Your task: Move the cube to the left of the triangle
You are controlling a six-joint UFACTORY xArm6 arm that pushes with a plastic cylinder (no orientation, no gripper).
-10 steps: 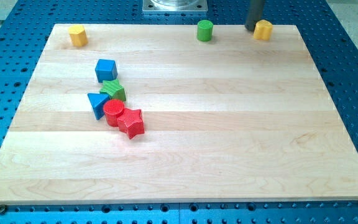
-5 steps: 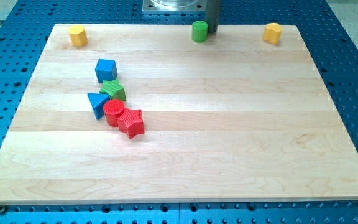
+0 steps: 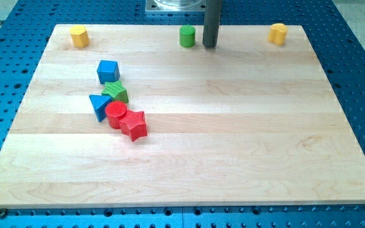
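Note:
The blue cube (image 3: 108, 71) sits on the wooden board at the upper left. Just below it is a green star (image 3: 115, 92). The blue triangle (image 3: 99, 105) lies below and slightly left of the cube, touching the green star and a red cylinder (image 3: 116, 114). A red star (image 3: 134, 125) touches the red cylinder. My tip (image 3: 210, 45) is near the view's top centre, just right of a green cylinder (image 3: 187, 36) and far to the right of the cube.
A yellow block (image 3: 79, 36) sits at the board's top left corner. Another yellow block (image 3: 277, 33) sits at the top right. The board's top edge (image 3: 132, 26) runs just behind them. A metal base (image 3: 173, 6) stands at the view's top centre.
My tip moved left along the top edge from the right yellow block. It pushed the green cylinder to the left and now stands slightly lower on the board.

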